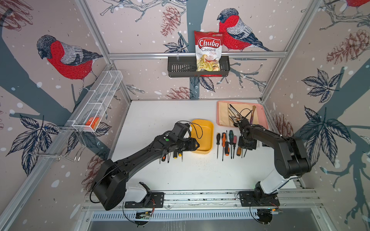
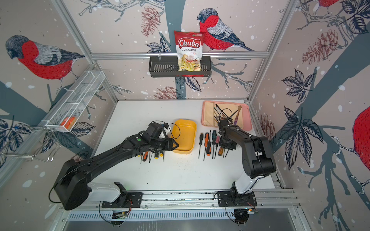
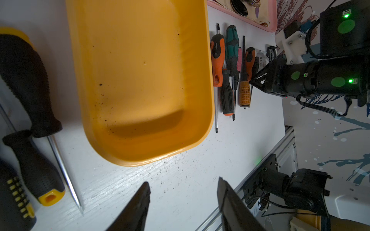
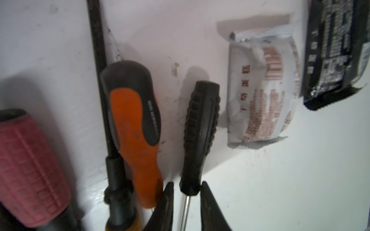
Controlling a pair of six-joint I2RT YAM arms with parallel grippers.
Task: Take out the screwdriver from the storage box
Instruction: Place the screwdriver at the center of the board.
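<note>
My right gripper (image 4: 186, 183) stands narrowly parted, one finger on each side of the collar of the slim black screwdriver (image 4: 200, 128), which lies flat on the white table (image 4: 280, 190). I see a sliver of gap beside it, so I judge it let loose rather than pinched. It lies just beside the orange-and-black screwdriver (image 4: 136, 120), at the end of a row, I think to keep the tools in order outside the storage box (image 3: 140, 70). That box sits empty just beyond my left gripper (image 3: 183, 181), whose fingers hang wide with nothing between them. The print on the orange handle is too blurred to read. Beyond my right fingertips a white sachet (image 4: 260, 96) bears red Chinese characters and a black packet (image 4: 336, 50) bears white print, neither legible. Far beyond both grippers, the bag (image 1: 209, 52) reads "Chuba Cassava Chips".
</note>
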